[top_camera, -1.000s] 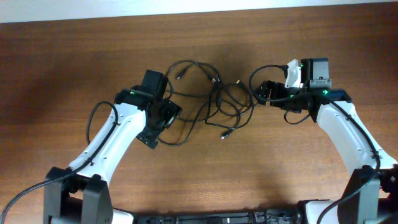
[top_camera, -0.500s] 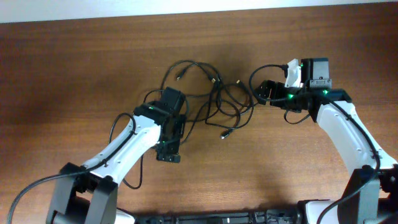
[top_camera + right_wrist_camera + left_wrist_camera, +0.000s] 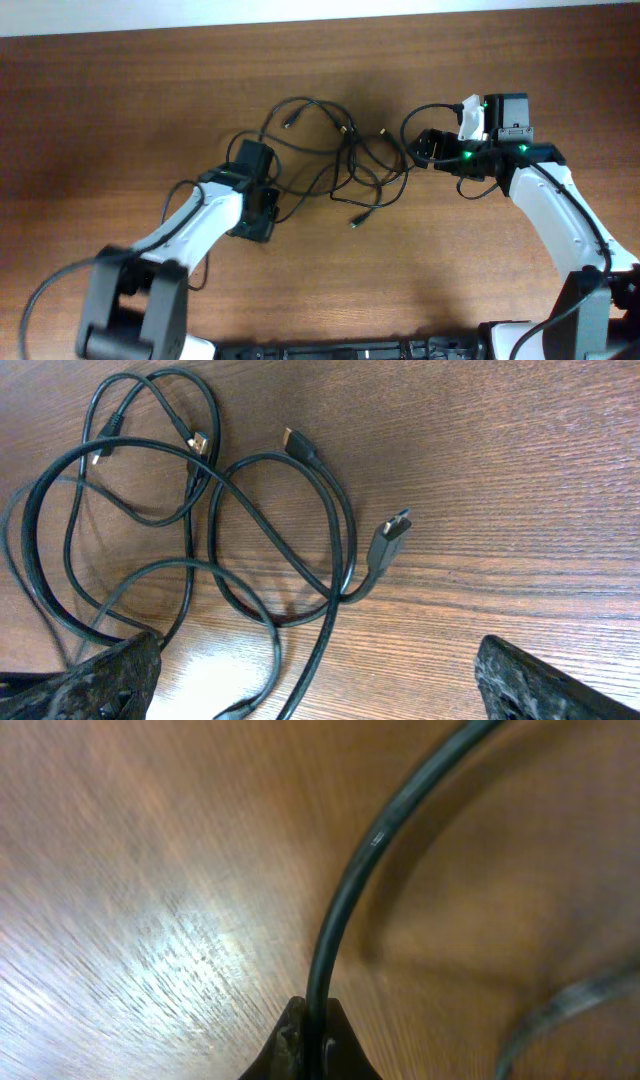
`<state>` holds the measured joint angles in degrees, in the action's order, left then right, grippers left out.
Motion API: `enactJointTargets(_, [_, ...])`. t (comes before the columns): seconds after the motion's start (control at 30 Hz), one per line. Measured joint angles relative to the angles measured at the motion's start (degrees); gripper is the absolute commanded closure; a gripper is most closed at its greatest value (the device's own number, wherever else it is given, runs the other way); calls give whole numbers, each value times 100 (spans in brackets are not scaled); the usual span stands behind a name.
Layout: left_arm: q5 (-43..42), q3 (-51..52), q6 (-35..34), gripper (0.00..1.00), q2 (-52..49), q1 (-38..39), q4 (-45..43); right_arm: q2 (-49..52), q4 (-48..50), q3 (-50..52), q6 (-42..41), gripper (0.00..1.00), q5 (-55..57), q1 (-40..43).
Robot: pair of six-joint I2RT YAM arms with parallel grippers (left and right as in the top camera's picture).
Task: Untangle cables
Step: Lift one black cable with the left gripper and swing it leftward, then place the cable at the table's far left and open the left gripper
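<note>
Your left gripper [image 3: 311,1048] has its jaws pinched tight on a single round black cable strand [image 3: 345,900]. The strand rises from the fingertips and curves off to the upper right, close above the brown wooden table [image 3: 130,870]. Another strand shows blurred at the lower right of that wrist view.

From overhead, this gripper sits at the lower left edge of the tangle of thin black cables [image 3: 345,165]. The tangle lies in loose overlapping loops mid-table, between your two arms.

Your right gripper [image 3: 320,695] stands wide open and holds nothing, its dark fingers [image 3: 100,675] at the bottom corners of its wrist view. Loops of the tangle lie ahead of it. A flat black plug [image 3: 388,535] rests beside one loop, with a small gold-tipped plug [image 3: 291,437] near it. Overhead, this gripper sits at the tangle's right edge.
</note>
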<state>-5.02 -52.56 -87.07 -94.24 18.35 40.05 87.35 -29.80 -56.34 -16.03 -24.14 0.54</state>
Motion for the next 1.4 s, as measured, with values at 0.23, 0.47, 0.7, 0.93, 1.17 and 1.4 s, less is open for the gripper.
enactJointTargets(0.23, [1261, -2870, 5209, 100, 2640, -125, -459, 0, -372, 7, -55, 2, -415, 0])
enactJointTargets(0.47, [1379, -2898, 5624, 100, 2704, -125, -669, 22, 1987, 20, -1530, 6, -857, -1508])
enactJointTargets(0.7, [2317, -2894, 5626, 100, 2756, -118, -774, 1537, 1821, 31, -3327, 96, 317, -2457])
enactJointTargets(0.93, [6194, -2889, 5630, 100, 3790, -125, -1598, 1513, -337, -13, -2903, 96, 1231, -1370])
enactJointTargets(1.17, [6736, -2857, 5796, 100, 2640, -1421, -3215, 1462, -341, -42, -2879, 48, 1303, -1342])
enactJointTargets(1.4, [5359, -3563, 6867, 100, -348, -3882, -6432, 1438, -367, -83, -2887, 42, 1381, -1351])
